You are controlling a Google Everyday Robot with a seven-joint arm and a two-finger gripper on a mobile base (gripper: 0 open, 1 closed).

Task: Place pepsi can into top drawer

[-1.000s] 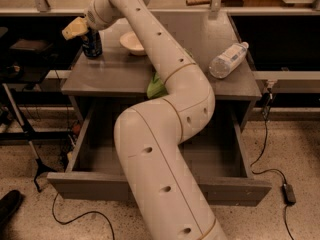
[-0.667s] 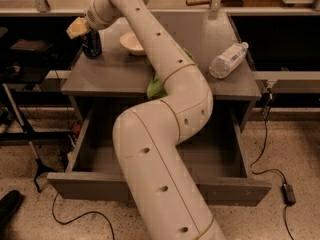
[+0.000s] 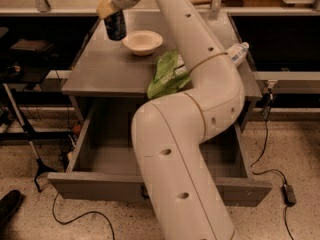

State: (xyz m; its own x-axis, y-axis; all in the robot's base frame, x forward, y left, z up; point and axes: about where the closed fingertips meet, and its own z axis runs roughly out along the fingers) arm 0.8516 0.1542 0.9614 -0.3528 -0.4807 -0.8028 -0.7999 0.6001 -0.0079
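The pepsi can [image 3: 115,26] is a dark blue can at the back left of the grey cabinet top [image 3: 105,74], just left of a white bowl. My gripper [image 3: 110,11] grips the can from above with its yellowish fingers [image 3: 104,7] and holds it slightly off the surface. The top drawer [image 3: 95,184] is pulled wide open below the cabinet top. Its grey inside [image 3: 112,149] shows on the left. My arm crosses the middle of the view and hides the drawer's centre and most of its handle.
A white bowl [image 3: 143,41] stands right of the can. A green snack bag [image 3: 167,75] lies at the front edge of the top. A clear water bottle [image 3: 239,53] lies at the right, partly behind my arm. Cables and a black stand [image 3: 30,139] are on the floor.
The can has risen off the cabinet top in my gripper and moved right, closer to the bowl. The view has not shifted.
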